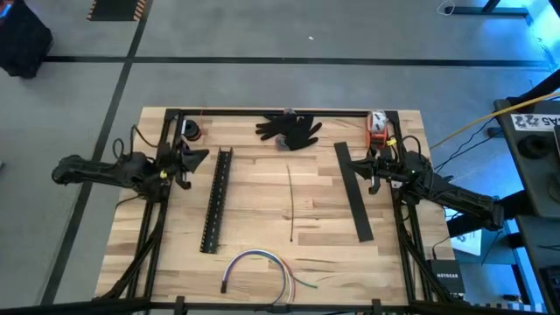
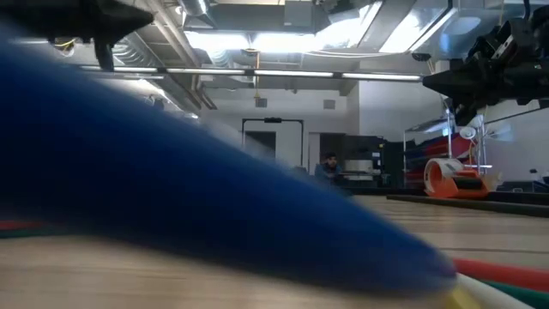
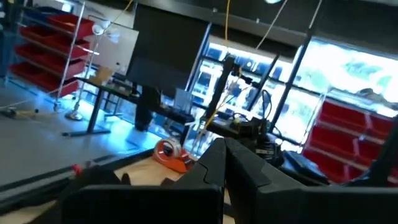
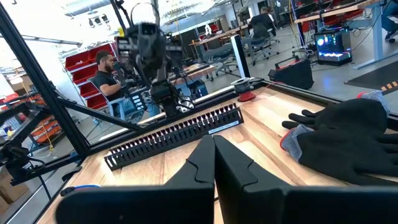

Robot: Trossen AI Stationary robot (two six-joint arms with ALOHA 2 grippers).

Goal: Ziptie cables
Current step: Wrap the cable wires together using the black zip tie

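The cables (image 1: 259, 259), white, blue-purple and dark, lie in an arch on the table near its front edge. They fill the low view as a blue blur (image 2: 171, 189). A thin dark strip (image 1: 290, 203) lies at mid-table. My left gripper (image 1: 203, 156) is shut and raised at the table's left, beside the top end of the black slotted channel (image 1: 216, 199). Its fingers (image 3: 239, 165) point toward the right side. My right gripper (image 1: 371, 168) is shut at the table's right, well clear of the cables. Its fingers (image 4: 202, 158) point toward the channel (image 4: 180, 134).
A flat black strip (image 1: 353, 191) lies by the right arm. Black gloves (image 1: 289, 129) and an orange tape dispenser (image 1: 377, 127) sit at the far edge, with a small round thing (image 1: 191, 131) at far left. A person (image 4: 106, 74) sits beyond the table.
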